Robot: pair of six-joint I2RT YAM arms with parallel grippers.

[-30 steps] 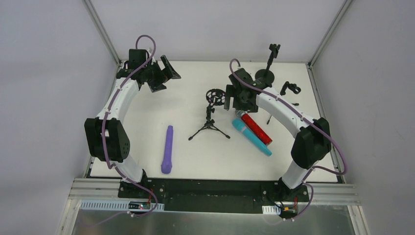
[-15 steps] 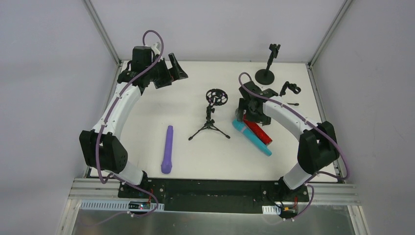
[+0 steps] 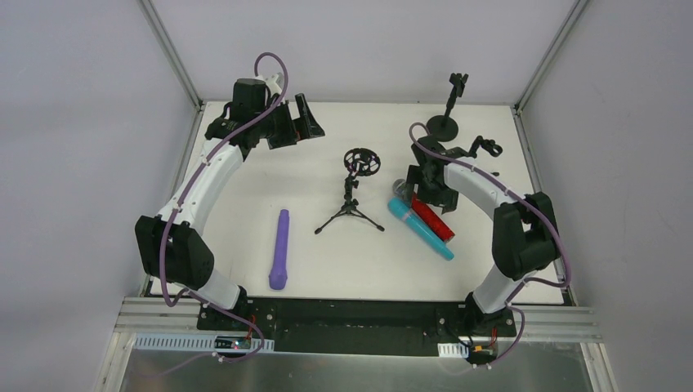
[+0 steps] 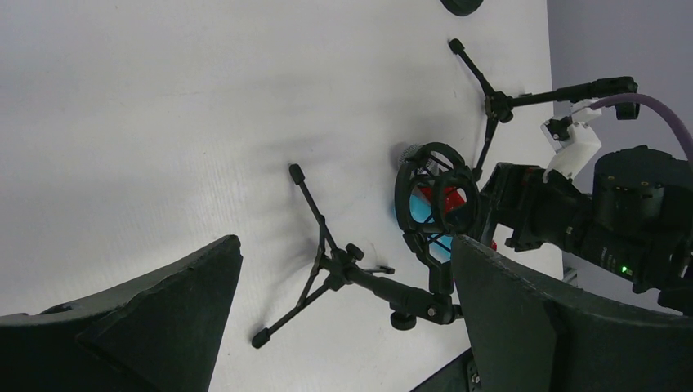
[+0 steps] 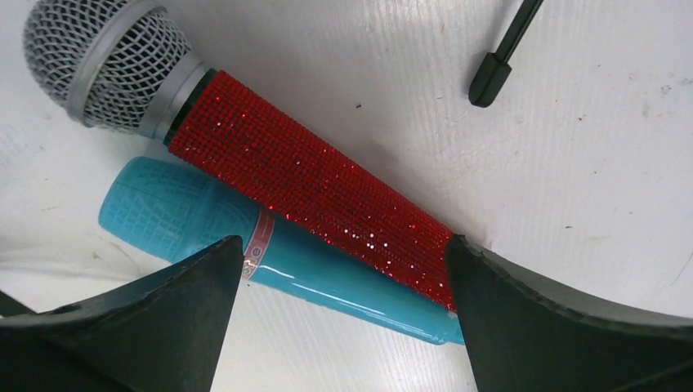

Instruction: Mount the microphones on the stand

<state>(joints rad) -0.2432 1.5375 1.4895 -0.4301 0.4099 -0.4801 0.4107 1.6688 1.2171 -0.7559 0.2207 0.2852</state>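
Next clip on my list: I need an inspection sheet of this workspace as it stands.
Surface: white table, a few small specks.
Job's things: purple microphone lies alone; red microphone and cyan microphone lie side by side, touching, right of the tripod stand; none mounted. Round-base stand and second tripod stand at the far right.
Clutter: nothing seen.
Grippers: left gripper raised at the far left, jaws open, empty; right gripper over the red microphone, jaws open, nothing held.
Cables: purple cables run along both arms.
Surroundings: grey walls, aluminium frame.
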